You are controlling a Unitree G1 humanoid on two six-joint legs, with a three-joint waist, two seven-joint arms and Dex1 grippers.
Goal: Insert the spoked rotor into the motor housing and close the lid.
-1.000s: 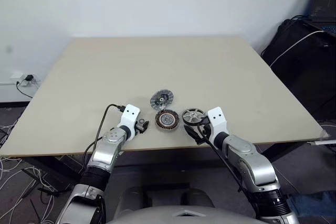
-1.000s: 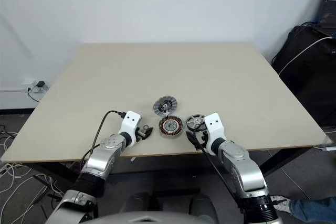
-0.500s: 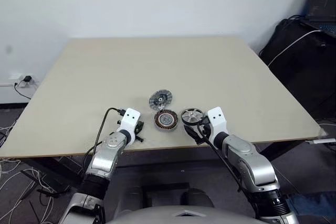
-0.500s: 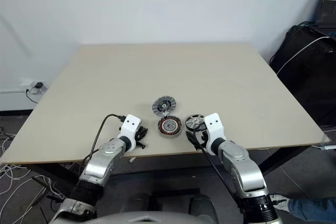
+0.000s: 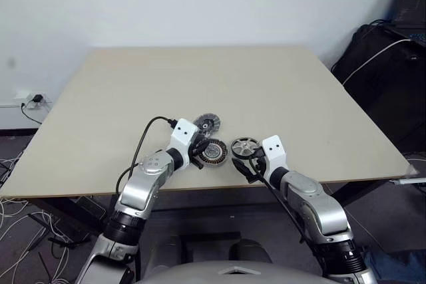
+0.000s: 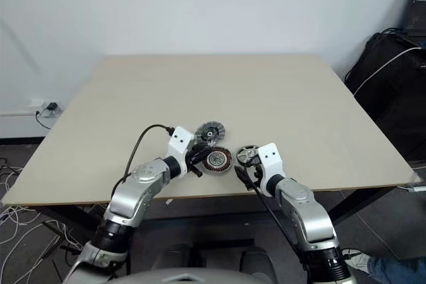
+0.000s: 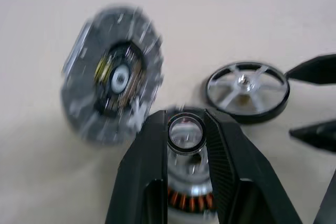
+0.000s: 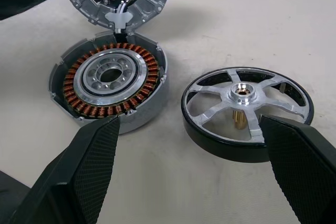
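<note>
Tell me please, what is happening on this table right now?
A humanoid robot is assembling a small motor. Its left gripper pinches a small ring above the motor housing. The right gripper waits open by the spoked rotor, which lies on the table beside the housing. The lid lies behind, not yet fitted.
</note>
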